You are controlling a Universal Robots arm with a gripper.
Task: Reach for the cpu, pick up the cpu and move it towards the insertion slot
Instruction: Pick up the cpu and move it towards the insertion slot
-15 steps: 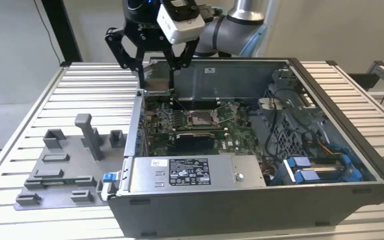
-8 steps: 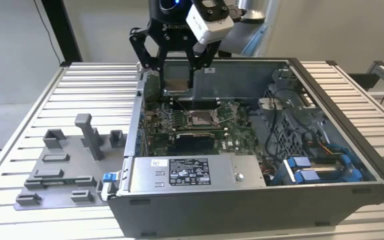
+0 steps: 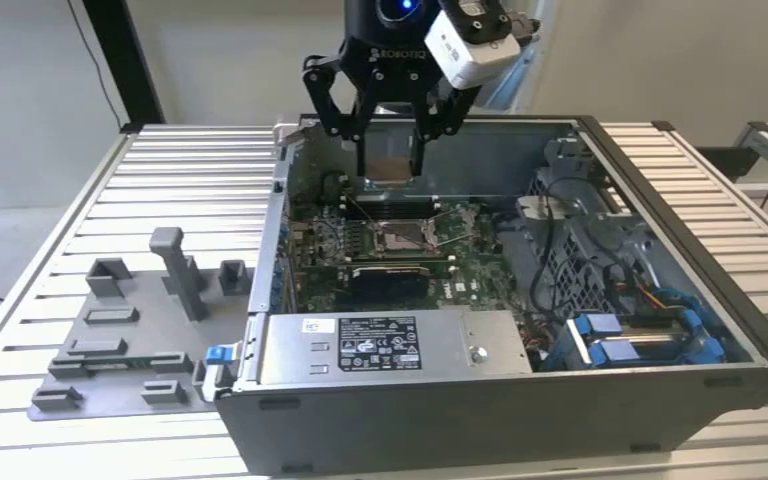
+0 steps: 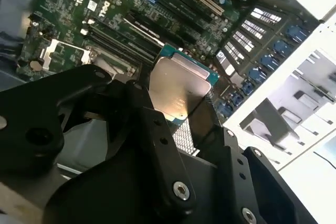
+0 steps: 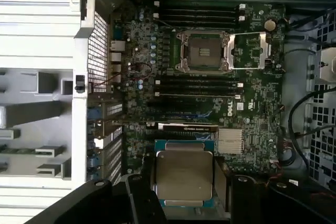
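My gripper hangs above the open computer case, shut on the cpu, a thin square chip with a pale silver top. Both wrist views show the cpu clamped between the black fingers, held level over the green motherboard. The insertion slot, a silver-framed socket with a dark centre, lies in the board below and slightly farther from the camera than the gripper in the exterior view. In the first wrist view the insertion slot stands open, its metal lid flipped aside.
The case's metal walls ring the board. A grey power supply box sits at the front, cables and blue connectors on the exterior view's right. A grey fixture plate with upright blocks lies on the slatted table at the left.
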